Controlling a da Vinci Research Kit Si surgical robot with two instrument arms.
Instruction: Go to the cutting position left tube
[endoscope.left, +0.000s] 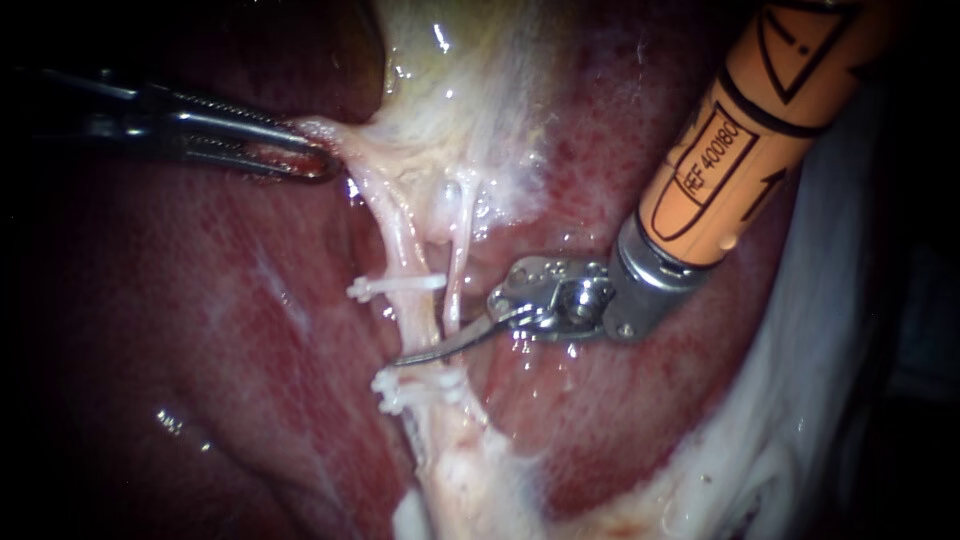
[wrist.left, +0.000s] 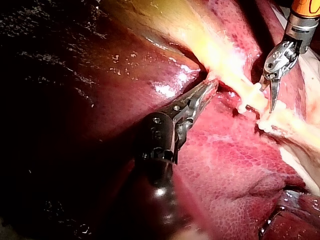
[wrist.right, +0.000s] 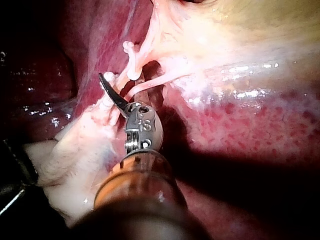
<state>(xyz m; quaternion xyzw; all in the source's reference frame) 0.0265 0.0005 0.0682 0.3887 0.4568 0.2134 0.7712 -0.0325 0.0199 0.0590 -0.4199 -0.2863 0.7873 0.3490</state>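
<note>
Two pale tubes run down from the gallbladder (endoscope.left: 450, 80). The left tube (endoscope.left: 405, 245) carries a white clip (endoscope.left: 395, 287) above and more white clips (endoscope.left: 415, 388) below; the right tube (endoscope.left: 458, 262) is bare. My right instrument (endoscope.left: 400, 358), on an orange shaft, holds its curved blades, open, at the left tube between the clips, as the left wrist view (wrist.left: 272, 107) and right wrist view (wrist.right: 103, 77) also show. My left instrument (endoscope.left: 318, 160) is shut on a fold of gallbladder tissue, pulling it leftward (wrist.left: 210, 86).
Red liver (endoscope.left: 200, 300) surrounds the tubes on both sides. Pale whitish tissue (endoscope.left: 800, 400) borders the liver at the lower right. The right instrument's metal wrist (endoscope.left: 560, 295) hovers just right of the bare tube.
</note>
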